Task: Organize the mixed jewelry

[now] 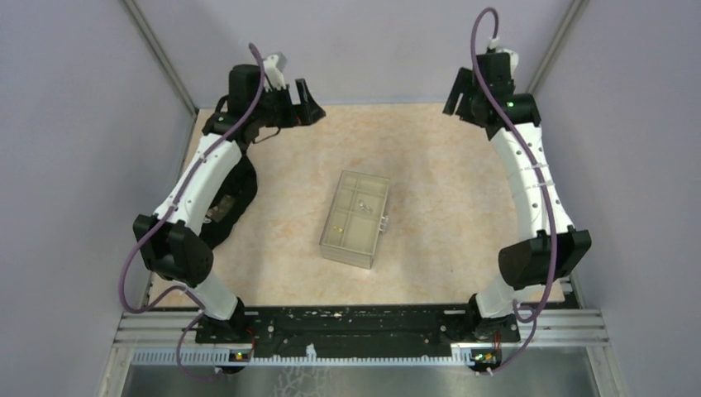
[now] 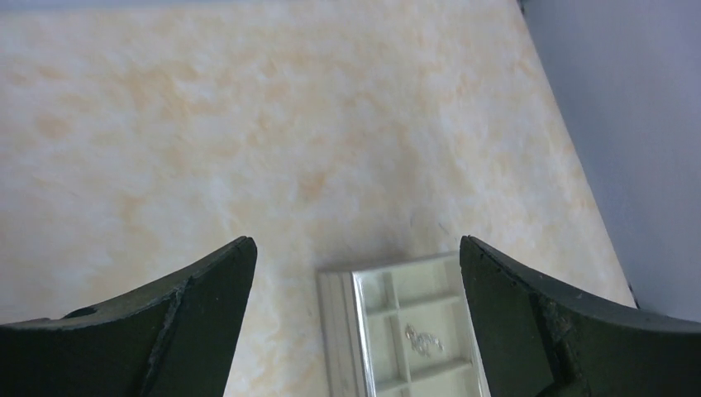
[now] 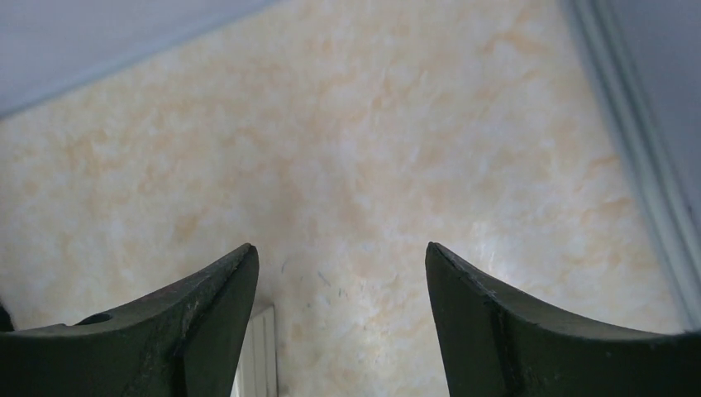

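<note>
Clear compartmented box [image 1: 355,219] centre of counter [image 1: 446,207], small silver piece [image 2: 420,339] inside. Left end effector [image 2: 355,243], right end effector [image 3: 339,246]: both apart, empty.

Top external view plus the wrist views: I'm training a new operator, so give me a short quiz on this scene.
1. True or false: the compartmented box stands near the middle of the table.
2. The right jaws are: A) shut on a hoop; B) open, holding nothing; C) out of view.
3. Fill in: in the left wrist view, a small ____ jewelry piece lies in a compartment of the box.
Key: 1 true; 2 B; 3 silver.
</note>
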Available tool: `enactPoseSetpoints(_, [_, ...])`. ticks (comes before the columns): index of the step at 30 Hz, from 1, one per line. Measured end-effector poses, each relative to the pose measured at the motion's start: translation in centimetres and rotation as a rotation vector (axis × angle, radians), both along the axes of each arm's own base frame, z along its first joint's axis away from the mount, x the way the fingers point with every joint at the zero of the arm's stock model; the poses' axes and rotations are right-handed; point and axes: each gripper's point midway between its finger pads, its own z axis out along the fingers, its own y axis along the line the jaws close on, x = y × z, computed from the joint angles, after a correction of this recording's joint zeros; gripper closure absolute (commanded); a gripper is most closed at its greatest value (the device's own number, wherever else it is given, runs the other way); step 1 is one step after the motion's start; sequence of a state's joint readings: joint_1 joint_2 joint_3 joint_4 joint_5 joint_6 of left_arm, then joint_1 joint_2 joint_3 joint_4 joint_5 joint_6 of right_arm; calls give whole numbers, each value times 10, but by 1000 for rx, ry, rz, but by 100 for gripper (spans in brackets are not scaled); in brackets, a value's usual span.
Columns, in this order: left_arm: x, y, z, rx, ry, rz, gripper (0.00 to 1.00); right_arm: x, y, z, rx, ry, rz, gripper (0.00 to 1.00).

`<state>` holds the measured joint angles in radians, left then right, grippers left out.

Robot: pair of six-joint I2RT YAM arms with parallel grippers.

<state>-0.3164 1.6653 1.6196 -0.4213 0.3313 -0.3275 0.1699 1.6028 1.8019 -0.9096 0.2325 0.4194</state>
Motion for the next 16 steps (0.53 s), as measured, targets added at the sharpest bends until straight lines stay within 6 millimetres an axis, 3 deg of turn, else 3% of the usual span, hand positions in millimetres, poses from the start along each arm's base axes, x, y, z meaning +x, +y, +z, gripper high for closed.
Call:
enactPoseSetpoints(3, [13,20,46,33,-117,88,1,2,-14,57,-61,-139,-34,27])
enactPoseSetpoints(7, [5,42,84,62,-226,181,1,-20,-31,87,-102,-240,-86,25])
enactPoseSetpoints(11, [-21,67,95,69,-328,264,1,-52,-41,80,-97,-306,-119,22])
enactPoseSetpoints(16, [-50,91,79,63,-400,350,1,-76,-51,66,-72,-357,-176,21])
